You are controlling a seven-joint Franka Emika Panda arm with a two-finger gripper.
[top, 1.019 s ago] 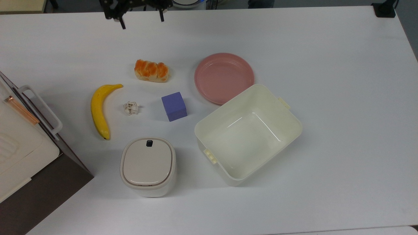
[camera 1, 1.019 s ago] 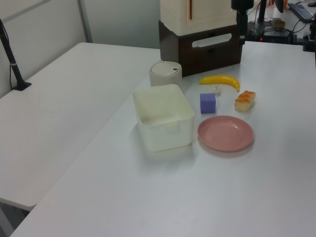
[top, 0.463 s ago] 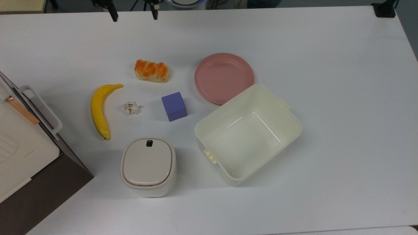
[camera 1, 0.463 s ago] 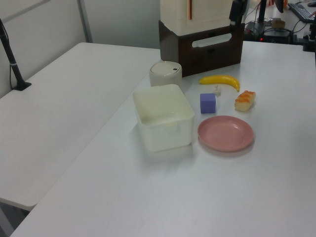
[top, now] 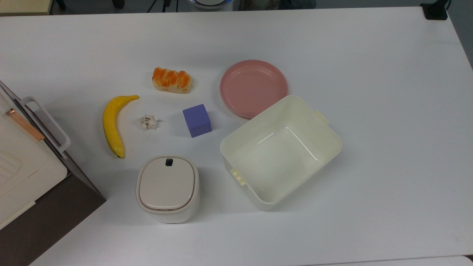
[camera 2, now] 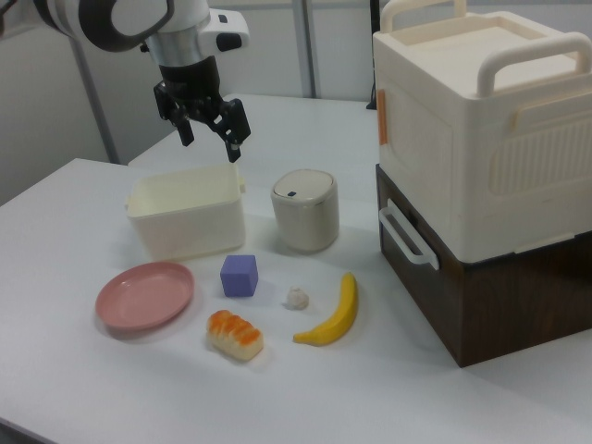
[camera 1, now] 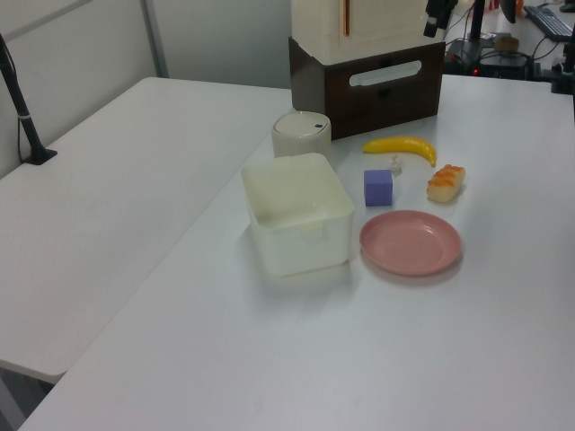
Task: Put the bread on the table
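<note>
Bread (top: 171,80) lies on table (top: 388,111), hand (camera 2: 209,135) spread high above.

pink plate (top: 253,88) | purple cube (top: 197,120) | banana (top: 112,125) | open cream bin (top: 281,151) | lidded canister (top: 167,188)

The arm enters at the right view's upper left, its white rounded link with a grey joint ring bending down into a black wrist. Below it the gripper (camera 2: 210,139) hangs in the air with nothing between its two black fingers (camera 2: 232,148), which are spread wide apart and point downward. In the left view, a dark piece of the gripper (camera 1: 442,14) sits at the top edge.
</note>
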